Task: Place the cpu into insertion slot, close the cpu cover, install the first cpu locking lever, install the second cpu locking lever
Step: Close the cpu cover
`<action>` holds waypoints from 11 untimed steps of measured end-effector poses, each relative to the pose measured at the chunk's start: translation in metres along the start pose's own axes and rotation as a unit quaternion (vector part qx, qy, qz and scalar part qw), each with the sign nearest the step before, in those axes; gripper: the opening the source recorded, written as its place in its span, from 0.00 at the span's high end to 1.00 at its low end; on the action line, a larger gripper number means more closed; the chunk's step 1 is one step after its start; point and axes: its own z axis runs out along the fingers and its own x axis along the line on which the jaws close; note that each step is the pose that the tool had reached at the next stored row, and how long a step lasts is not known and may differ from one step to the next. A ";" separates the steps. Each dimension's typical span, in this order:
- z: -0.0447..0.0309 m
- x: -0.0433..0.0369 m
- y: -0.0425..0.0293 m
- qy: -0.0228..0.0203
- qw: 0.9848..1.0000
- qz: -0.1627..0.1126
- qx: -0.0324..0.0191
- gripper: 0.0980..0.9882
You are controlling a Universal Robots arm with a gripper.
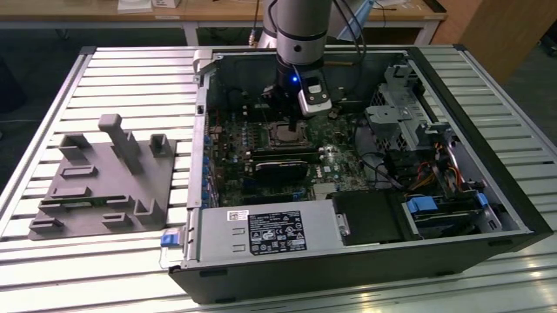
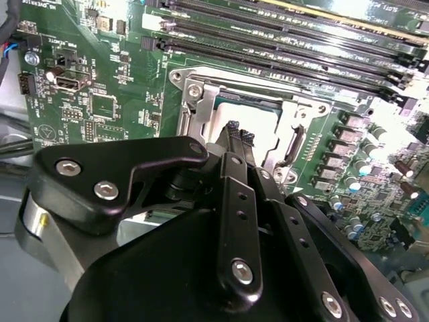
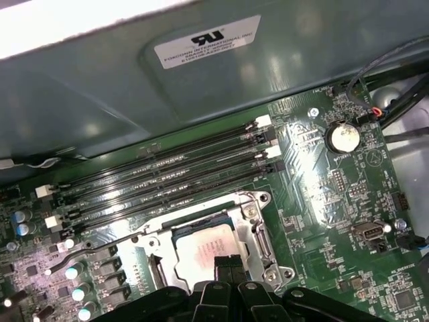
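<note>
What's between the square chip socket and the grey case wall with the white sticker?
In the first wrist view, long black memory slots lie between the insertion slot and the case wall.

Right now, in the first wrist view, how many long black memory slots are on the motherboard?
4 memory slots, side by side between the case wall and the insertion slot: the first nearest the wall, the second, the third, the fourth nearest that slot. None seems hidden.

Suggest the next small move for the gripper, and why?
Likely shift the gripper toward the locking lever: the cpu already sits in the insertion slot, the cpu cover looks down over it, and the lever appears unlatched.
</note>
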 end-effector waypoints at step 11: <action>0.0000 0.0001 -0.0001 -0.001 1.000 -0.004 -0.001 0.99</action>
